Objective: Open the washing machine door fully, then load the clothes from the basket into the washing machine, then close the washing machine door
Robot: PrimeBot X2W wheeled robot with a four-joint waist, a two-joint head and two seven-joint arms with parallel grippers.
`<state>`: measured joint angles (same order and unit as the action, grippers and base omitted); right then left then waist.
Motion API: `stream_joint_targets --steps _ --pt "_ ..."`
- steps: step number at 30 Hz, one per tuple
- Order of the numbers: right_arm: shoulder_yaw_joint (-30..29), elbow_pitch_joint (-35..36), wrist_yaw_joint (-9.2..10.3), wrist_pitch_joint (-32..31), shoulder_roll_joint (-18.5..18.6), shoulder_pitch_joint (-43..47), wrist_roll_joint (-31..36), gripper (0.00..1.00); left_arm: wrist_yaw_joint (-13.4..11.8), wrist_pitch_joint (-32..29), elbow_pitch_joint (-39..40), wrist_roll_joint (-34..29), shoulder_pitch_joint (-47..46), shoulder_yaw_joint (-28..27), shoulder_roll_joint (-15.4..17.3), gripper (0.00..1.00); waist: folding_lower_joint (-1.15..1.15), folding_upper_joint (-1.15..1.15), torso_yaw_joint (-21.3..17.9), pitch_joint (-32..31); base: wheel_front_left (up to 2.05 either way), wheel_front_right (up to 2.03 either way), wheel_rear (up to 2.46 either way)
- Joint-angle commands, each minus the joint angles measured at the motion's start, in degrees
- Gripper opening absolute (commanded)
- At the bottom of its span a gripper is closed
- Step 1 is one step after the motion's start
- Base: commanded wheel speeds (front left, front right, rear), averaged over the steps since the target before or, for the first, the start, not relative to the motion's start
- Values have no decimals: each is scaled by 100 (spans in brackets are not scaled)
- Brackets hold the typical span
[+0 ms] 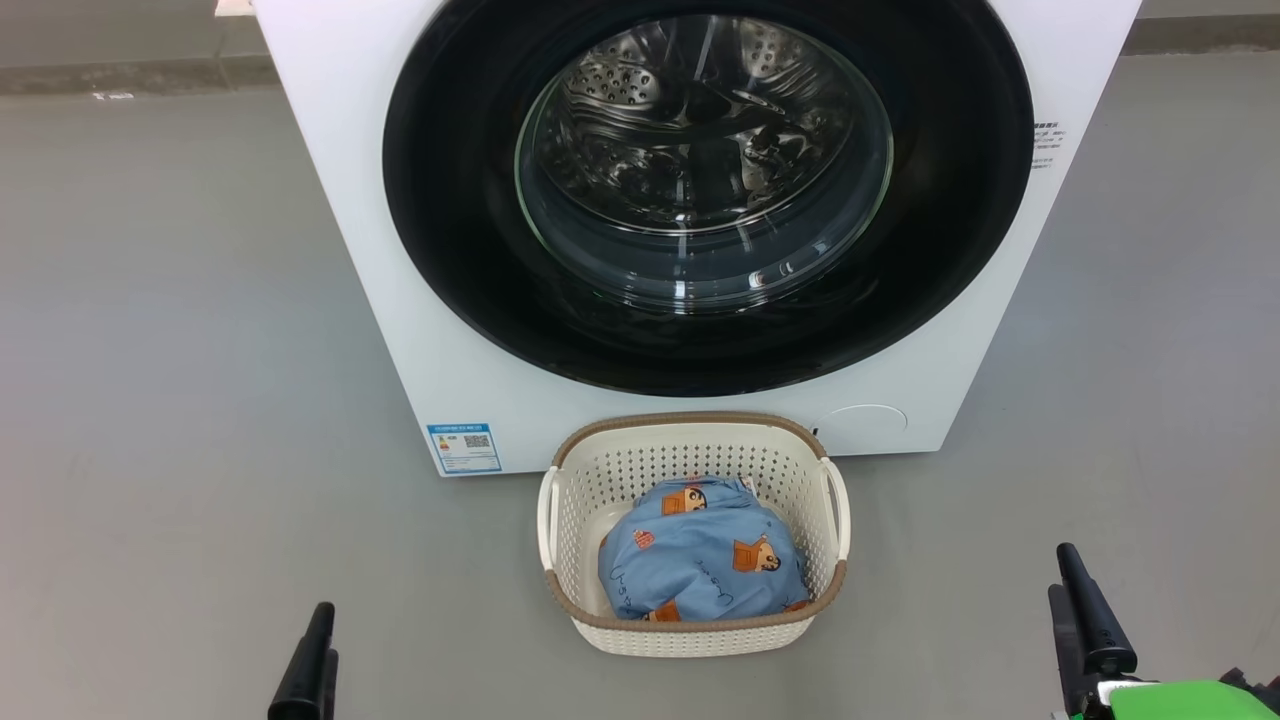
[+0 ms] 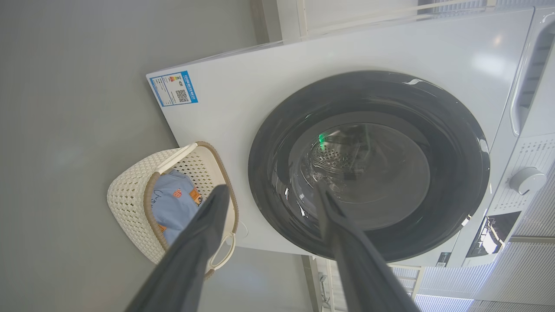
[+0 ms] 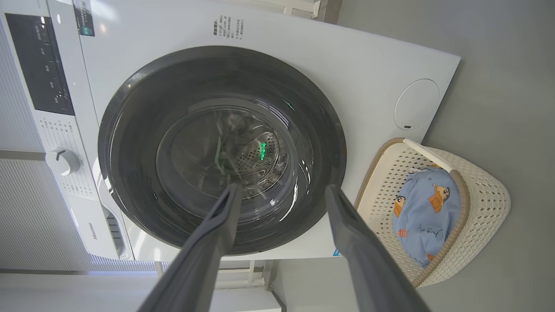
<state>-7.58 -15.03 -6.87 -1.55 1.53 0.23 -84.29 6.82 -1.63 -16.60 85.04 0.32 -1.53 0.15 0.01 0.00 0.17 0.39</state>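
The washing machine door (image 1: 705, 190) is seen shut against the front of the washing machine (image 1: 520, 415), its wide glossy black rim lying, as far as can be judged from these angles, flush with the white panel. Through the bulging glass window the perforated steel drum (image 1: 690, 130) can be made out, overlaid with reflections. A blue label sticker (image 1: 463, 448) is fixed at the machine's lower left corner, and a round white cover (image 1: 862, 428) is set into the lower right. The basket (image 1: 690, 638) is placed on the grey floor (image 1: 150, 350) just in front of the machine, below the middle of the door, with its brown rim close to the white panel; whether they touch cannot be told. The clothes (image 1: 700, 560) are bundled inside the basket, light blue fabric printed with small orange-brown figures, heaped below the rim. The left gripper (image 2: 269, 188) is held in the air with its two dark fingers spread wide and nothing between them; it is pointed toward the door, with the basket to one side. The right gripper (image 3: 282, 187) is likewise released, jaws wide apart and empty, aimed at the lower part of the door. In the head view both grippers are found low at the corners, well apart from the basket. A white control dial (image 2: 527, 180) is seen on the machine's upper panel.
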Motion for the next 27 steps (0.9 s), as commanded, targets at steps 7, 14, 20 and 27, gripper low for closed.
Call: stream_joint_targets --steps 7,14,20,27 --pt "-3 351 -19 166 59 5 716 100 31 164 257 -664 -167 -13 106 100 -1 0 5 -6 0 0 0" --pt "-23 502 -22 283 64 37 1332 100 34 282 320 -1324 -163 -39 119 100 -1 0 7 -14 0 0 0" --pt "-19 665 -25 384 71 61 1993 100 36 383 402 -1917 -161 -14 131 100 -1 0 9 -4 0 0 0" --pt "71 805 -28 501 150 88 2793 100 25 501 472 -2662 -167 53 144 100 -1 0 10 20 0 0 0"
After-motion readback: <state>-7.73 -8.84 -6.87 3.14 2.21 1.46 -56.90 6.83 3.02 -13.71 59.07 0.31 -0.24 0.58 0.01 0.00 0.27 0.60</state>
